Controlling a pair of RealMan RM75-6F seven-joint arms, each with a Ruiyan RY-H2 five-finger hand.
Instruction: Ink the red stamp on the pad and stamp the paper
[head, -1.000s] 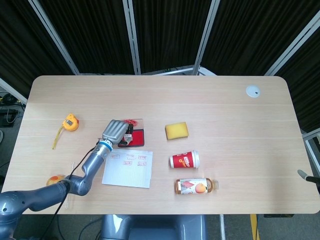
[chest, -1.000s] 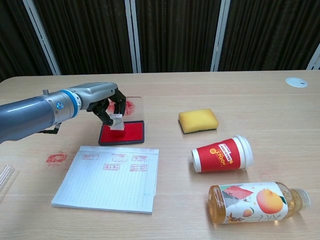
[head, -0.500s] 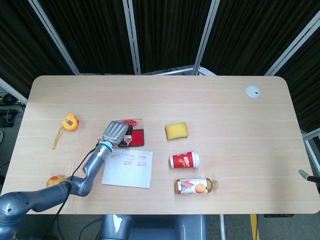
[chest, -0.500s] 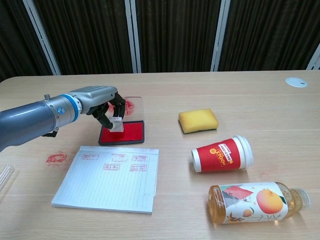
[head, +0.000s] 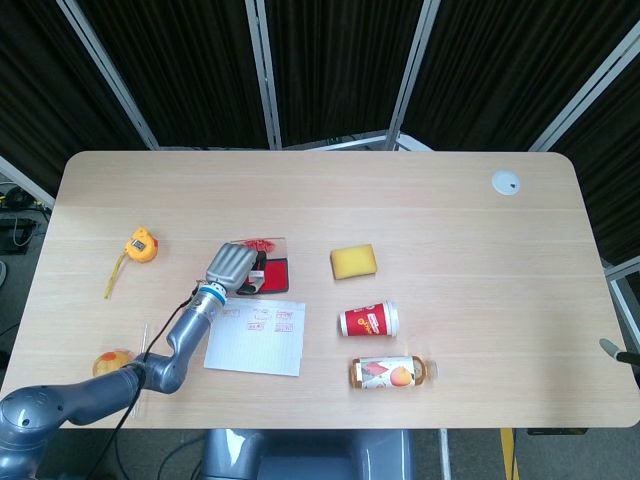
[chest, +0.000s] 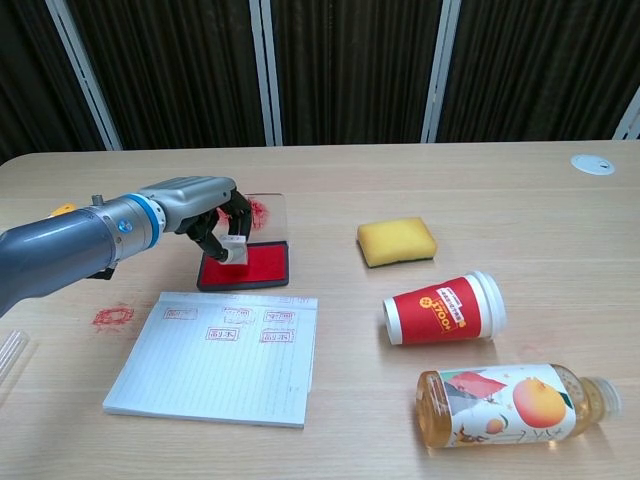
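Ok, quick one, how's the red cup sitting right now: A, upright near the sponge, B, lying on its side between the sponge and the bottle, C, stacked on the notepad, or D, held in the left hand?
B: the cup lies on its side, the sponge behind it and the bottle in front.

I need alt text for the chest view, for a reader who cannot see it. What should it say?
The robot's left hand holds a small stamp over a red ink pad on a wooden table, just behind a lined paper pad already bearing red stamp marks. To the right lie a yellow sponge, a red paper cup on its side and a juice bottle.
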